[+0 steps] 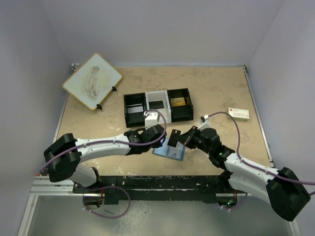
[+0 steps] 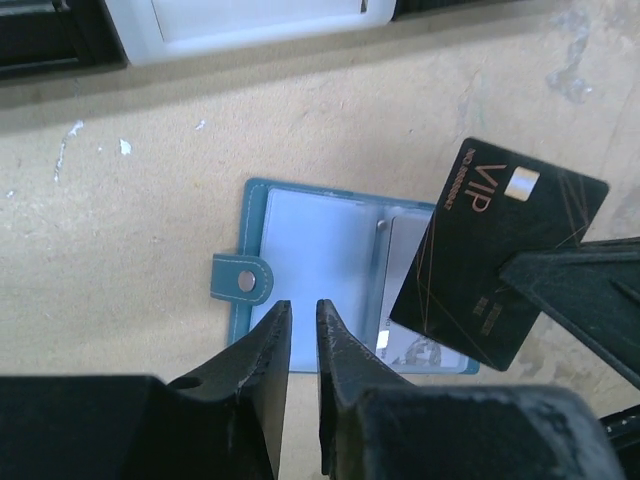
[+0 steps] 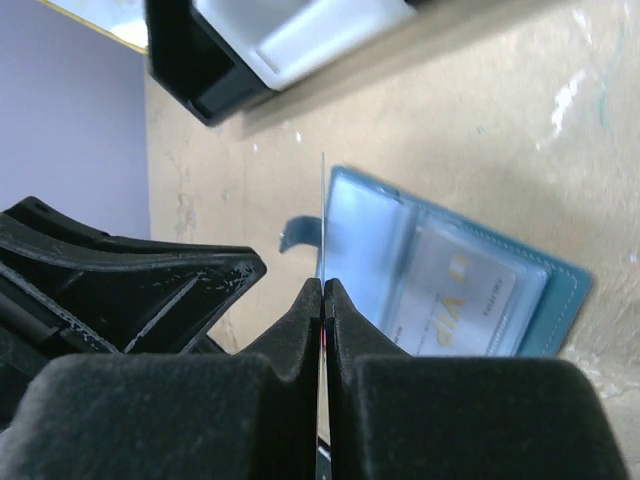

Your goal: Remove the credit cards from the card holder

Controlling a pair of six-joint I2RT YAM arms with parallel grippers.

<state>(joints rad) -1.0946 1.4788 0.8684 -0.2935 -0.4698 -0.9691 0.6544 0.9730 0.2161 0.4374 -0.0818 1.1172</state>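
Note:
The blue card holder (image 1: 170, 151) lies open and flat on the table between the two arms, its snap tab (image 2: 243, 278) pointing away from the spine. My right gripper (image 3: 324, 285) is shut on a black VIP credit card (image 2: 500, 250), held above the holder's right half and seen edge-on (image 3: 323, 210) in the right wrist view. A pale card with gold VIP lettering (image 3: 458, 292) sits in the holder's clear pocket. My left gripper (image 2: 303, 305) hovers over the holder's far edge. Its jaws stand a narrow gap apart with nothing between them.
A black-and-white three-compartment tray (image 1: 156, 105) stands just beyond the holder. A white board with a wooden rim (image 1: 92, 81) lies tilted at the back left. A white card with green and red print (image 1: 238, 114) rests at the right. Walls enclose the table.

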